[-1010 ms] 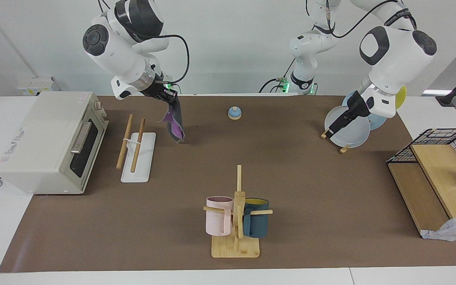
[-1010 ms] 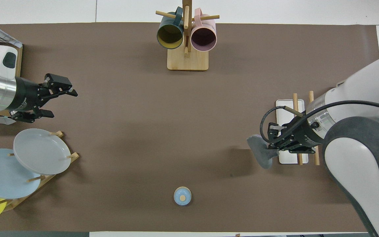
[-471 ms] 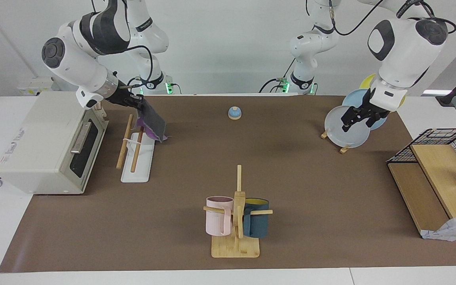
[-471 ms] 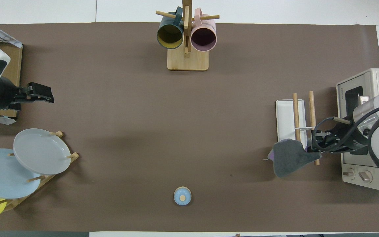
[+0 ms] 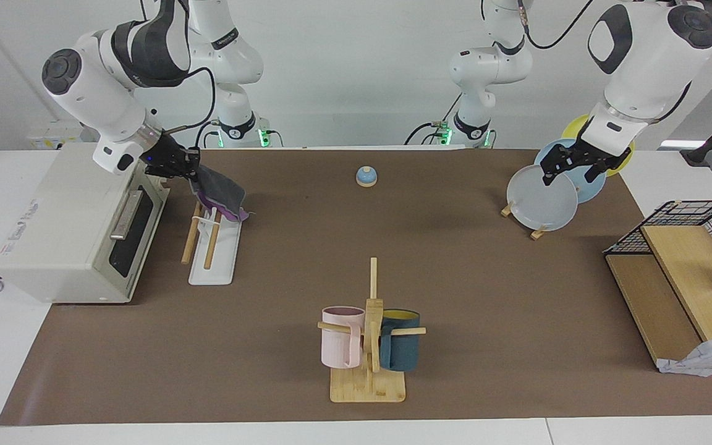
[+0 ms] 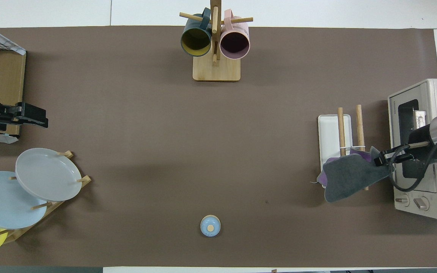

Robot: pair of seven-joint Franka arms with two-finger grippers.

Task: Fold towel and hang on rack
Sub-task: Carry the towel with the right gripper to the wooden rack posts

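The towel [image 5: 223,196] [image 6: 349,180], dark grey face up with a purple edge showing, lies draped across the rack's end nearer the robots. My right gripper [image 5: 190,173] [image 6: 378,162] is shut on one corner of it, just above the rods on the side toward the toaster oven. The rack [image 5: 217,266] [image 6: 328,129] has two light wooden rods on a flat white base; the rest of its rods are bare. My left gripper [image 5: 569,172] [image 6: 38,116] hangs open and holds nothing, between the plate stand and the shelf at the left arm's end of the table, where that arm waits.
A toaster oven [image 5: 72,222] stands right beside the rack. A blue bell [image 5: 366,177] sits mid-table near the robots. The mug tree [image 5: 368,334] stands at the table's edge farthest from the robots. A plate stand [image 5: 544,198] and a wire-and-wood shelf [image 5: 683,266] fill the left arm's end.
My right gripper carried the towel from beside the rack to over its rods and lowered it, so the cloth now drapes there. My left gripper drew up and toward the shelf.
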